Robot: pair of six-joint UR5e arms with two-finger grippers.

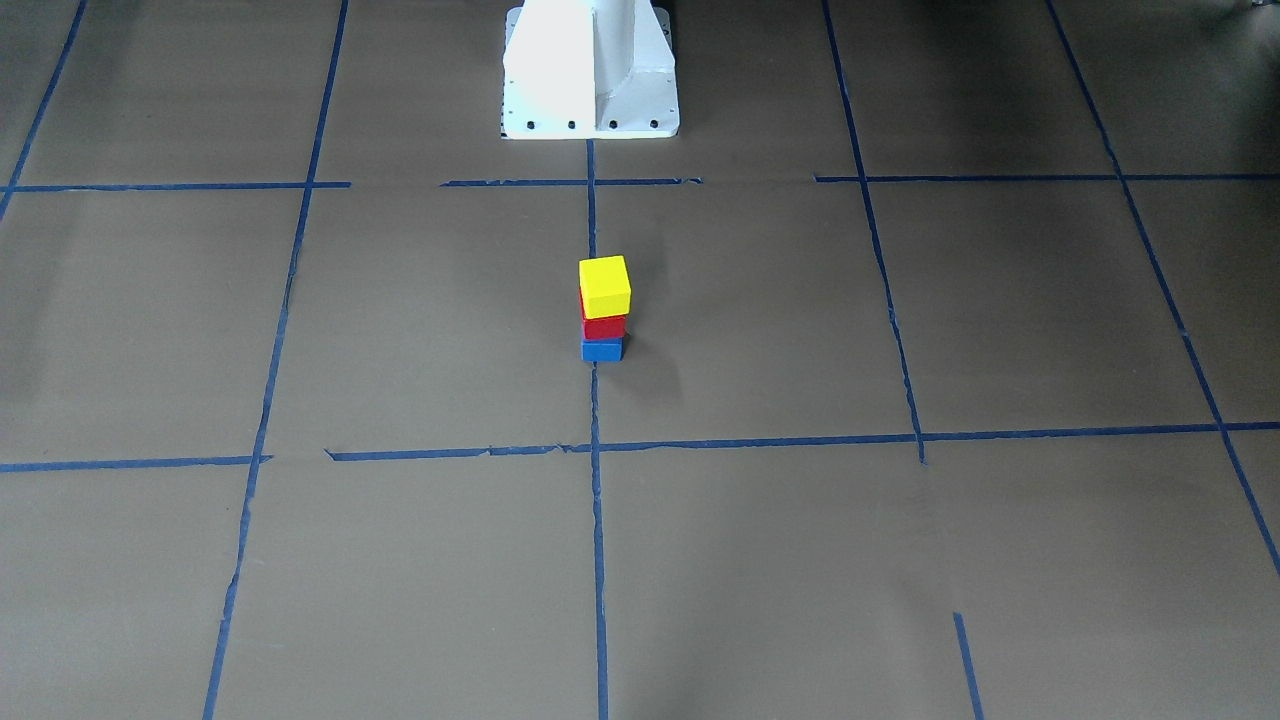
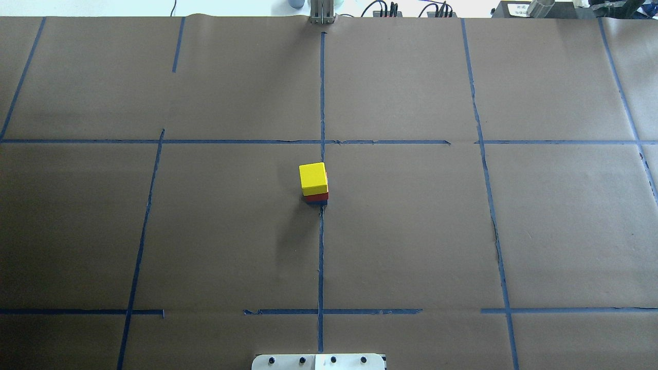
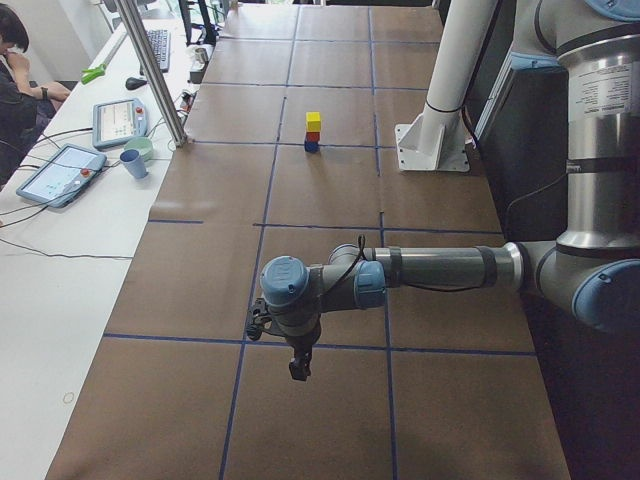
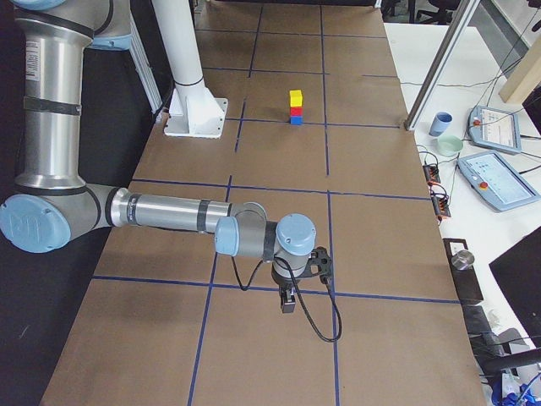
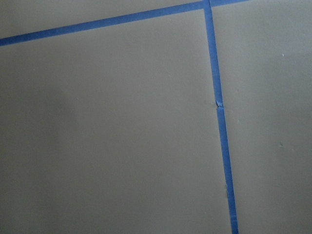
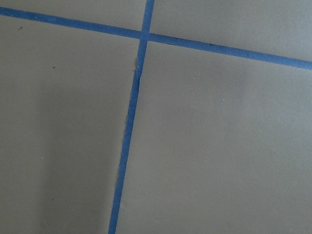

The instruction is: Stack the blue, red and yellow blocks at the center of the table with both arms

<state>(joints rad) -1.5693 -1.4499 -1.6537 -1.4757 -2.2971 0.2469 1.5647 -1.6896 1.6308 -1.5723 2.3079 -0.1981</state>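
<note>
A stack stands at the table's middle: the blue block (image 1: 602,349) at the bottom, the red block (image 1: 604,326) on it, the yellow block (image 1: 605,286) on top. The stack also shows in the overhead view with the yellow block (image 2: 313,178) uppermost, and far off in both side views. My left gripper (image 3: 298,368) hangs over the table's left end, far from the stack. My right gripper (image 4: 287,302) hangs over the right end, also far off. Both show only in the side views, so I cannot tell if they are open or shut. The wrist views show only brown paper and blue tape.
The robot's white base (image 1: 590,70) stands behind the stack. Blue tape lines (image 2: 321,257) divide the brown table cover into squares. A metal post (image 3: 155,75) stands at the operators' edge. A side desk holds tablets (image 3: 60,172), a cup (image 3: 133,162) and cables. A person (image 3: 15,60) sits there.
</note>
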